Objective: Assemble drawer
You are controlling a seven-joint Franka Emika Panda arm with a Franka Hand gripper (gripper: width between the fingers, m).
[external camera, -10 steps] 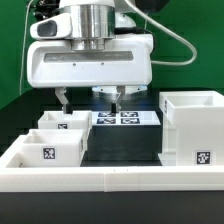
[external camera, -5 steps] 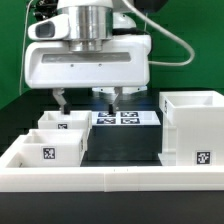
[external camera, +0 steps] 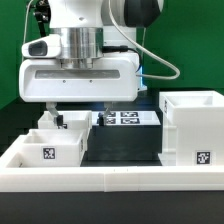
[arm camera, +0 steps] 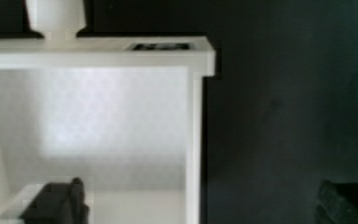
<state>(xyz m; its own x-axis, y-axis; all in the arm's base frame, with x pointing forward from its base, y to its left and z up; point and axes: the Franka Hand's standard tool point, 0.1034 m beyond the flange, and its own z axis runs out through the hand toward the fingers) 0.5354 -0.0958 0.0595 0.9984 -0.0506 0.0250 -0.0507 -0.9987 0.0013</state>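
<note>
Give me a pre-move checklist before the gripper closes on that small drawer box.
1. Gripper open and empty: ok.
2. Fingers straddle a side wall of the small box, one over its inside, one over the table: ok.
3. Knob clear of both fingers: ok.
4. Finger depth relative to that wall: cannot tell.
5. Housing upright, away from the gripper: ok.

A robotics lab bench; green backdrop (external camera: 10, 60) behind; black table (external camera: 120, 148) walled in white; tagged marker board (external camera: 128, 118) toward twelve o'clock.
</note>
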